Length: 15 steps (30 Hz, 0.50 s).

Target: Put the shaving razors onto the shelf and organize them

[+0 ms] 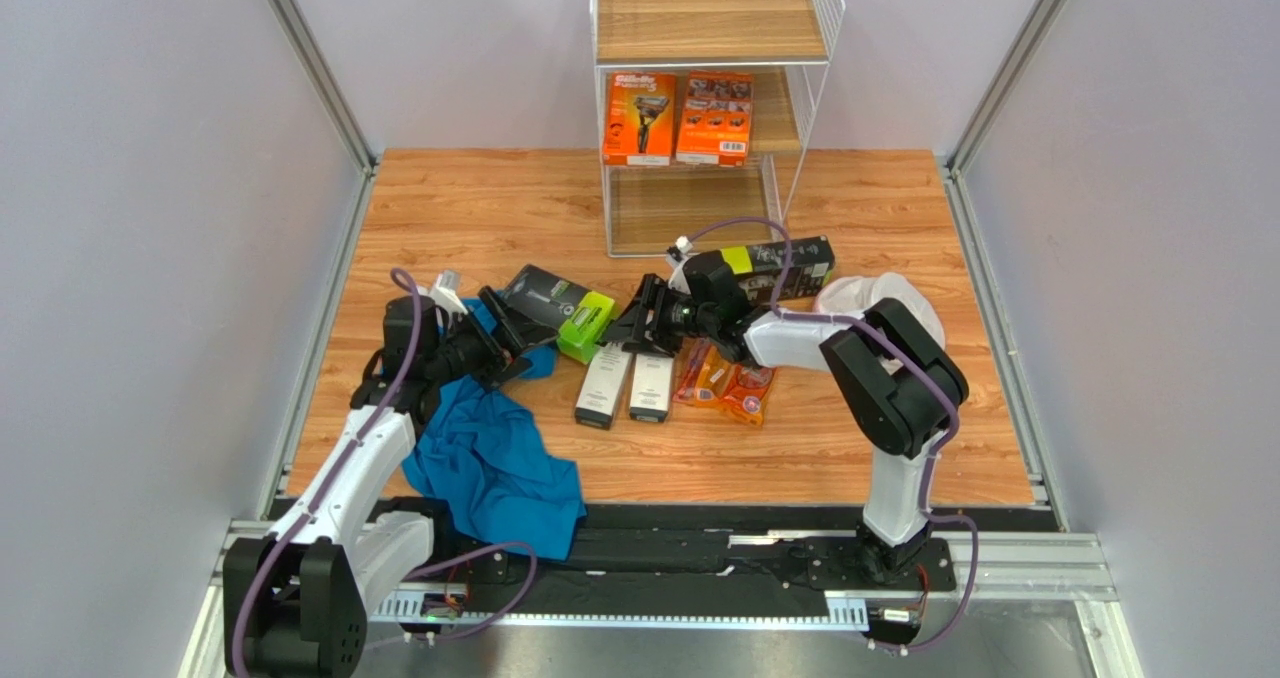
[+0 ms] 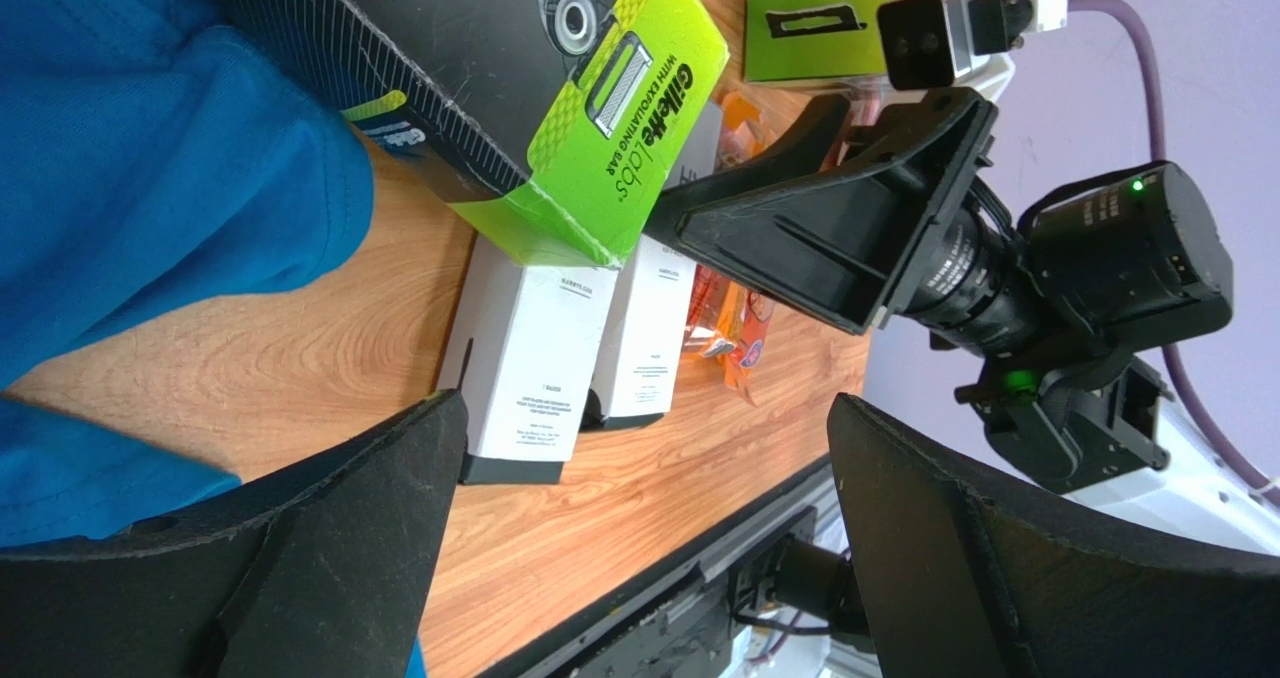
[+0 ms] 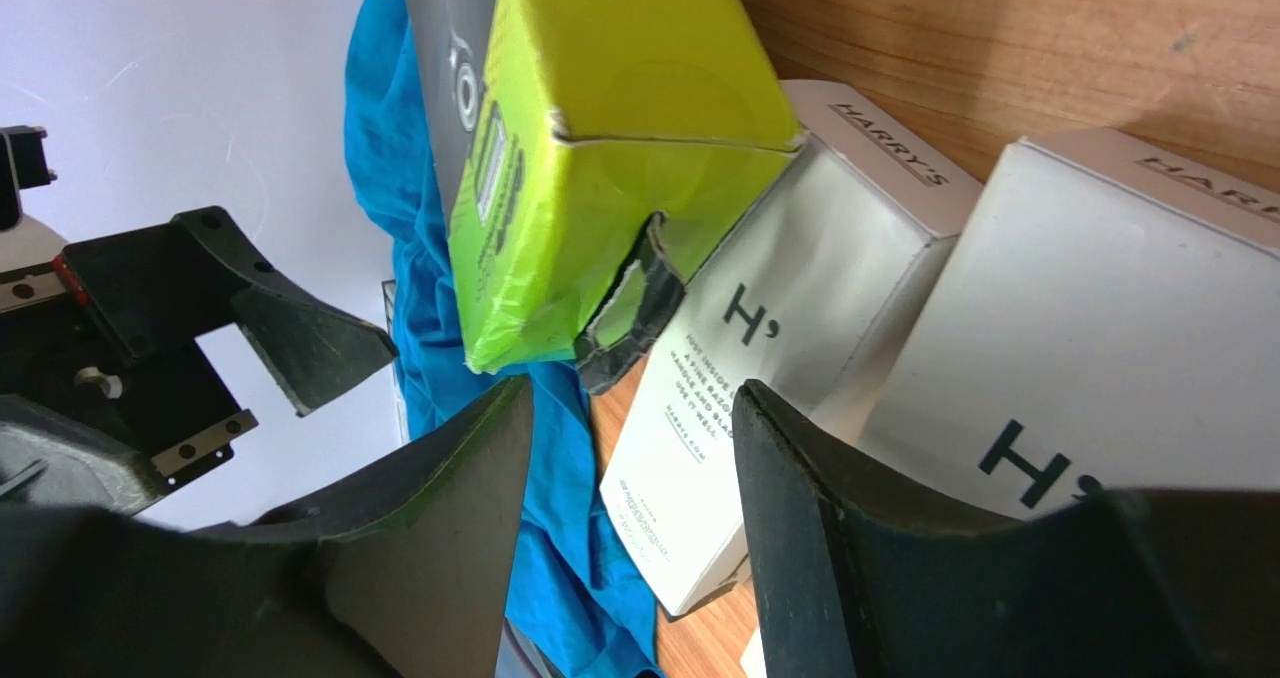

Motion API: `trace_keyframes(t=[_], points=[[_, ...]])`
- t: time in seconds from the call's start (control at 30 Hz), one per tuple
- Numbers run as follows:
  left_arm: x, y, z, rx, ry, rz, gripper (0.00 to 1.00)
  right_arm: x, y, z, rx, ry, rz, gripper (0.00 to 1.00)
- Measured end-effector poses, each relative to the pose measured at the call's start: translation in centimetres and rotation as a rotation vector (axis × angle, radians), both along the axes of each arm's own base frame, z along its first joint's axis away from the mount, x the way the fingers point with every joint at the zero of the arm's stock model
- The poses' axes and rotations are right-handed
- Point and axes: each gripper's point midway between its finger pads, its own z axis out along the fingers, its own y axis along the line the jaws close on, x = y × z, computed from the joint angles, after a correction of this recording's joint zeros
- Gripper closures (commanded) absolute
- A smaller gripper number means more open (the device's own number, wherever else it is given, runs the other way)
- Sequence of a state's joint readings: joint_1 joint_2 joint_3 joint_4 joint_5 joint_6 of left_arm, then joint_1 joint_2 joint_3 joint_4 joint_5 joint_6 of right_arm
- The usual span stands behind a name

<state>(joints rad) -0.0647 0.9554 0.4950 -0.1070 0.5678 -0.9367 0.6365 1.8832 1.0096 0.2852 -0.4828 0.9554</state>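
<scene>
The white wire shelf (image 1: 706, 18) stands at the back with two orange razor boxes (image 1: 676, 119) on its middle tier. On the table lie a black box with a lime-green end (image 1: 559, 311), two slim white boxes (image 1: 628, 384) and orange blister packs (image 1: 729, 386). A second black box (image 1: 789, 266) lies behind the right arm. My right gripper (image 1: 639, 318) hovers low over the far ends of the white boxes. Its jaws (image 3: 631, 528) stand apart around the left white box's (image 3: 781, 333) edge, without pinching it. My left gripper (image 2: 639, 513) is wide open and empty, beside the lime-ended box (image 2: 601, 108).
A crumpled blue cloth (image 1: 489, 461) lies under and in front of the left arm. A round white mesh item (image 1: 887, 296) sits behind the right arm. The two grippers face each other a short way apart across the lime-ended box.
</scene>
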Motion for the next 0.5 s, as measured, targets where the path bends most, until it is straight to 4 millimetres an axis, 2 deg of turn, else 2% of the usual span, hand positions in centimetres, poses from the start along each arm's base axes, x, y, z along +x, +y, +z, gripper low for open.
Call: trace_keyframes(t=[0.2, 0.37, 0.5], points=[[0.0, 0.0, 0.1, 0.000, -0.001, 0.000, 0.01, 0.6, 0.7, -0.8, 0.051, 0.011, -0.021, 0.49], [0.0, 0.0, 0.1, -0.002, 0.000, 0.002, 0.01, 1.1, 1.5, -1.3, 0.141, 0.033, -0.049, 0.64], [0.0, 0.0, 0.1, -0.003, 0.002, 0.003, 0.01, 1.2, 1.7, -1.7, 0.183, 0.053, -0.070, 0.82]])
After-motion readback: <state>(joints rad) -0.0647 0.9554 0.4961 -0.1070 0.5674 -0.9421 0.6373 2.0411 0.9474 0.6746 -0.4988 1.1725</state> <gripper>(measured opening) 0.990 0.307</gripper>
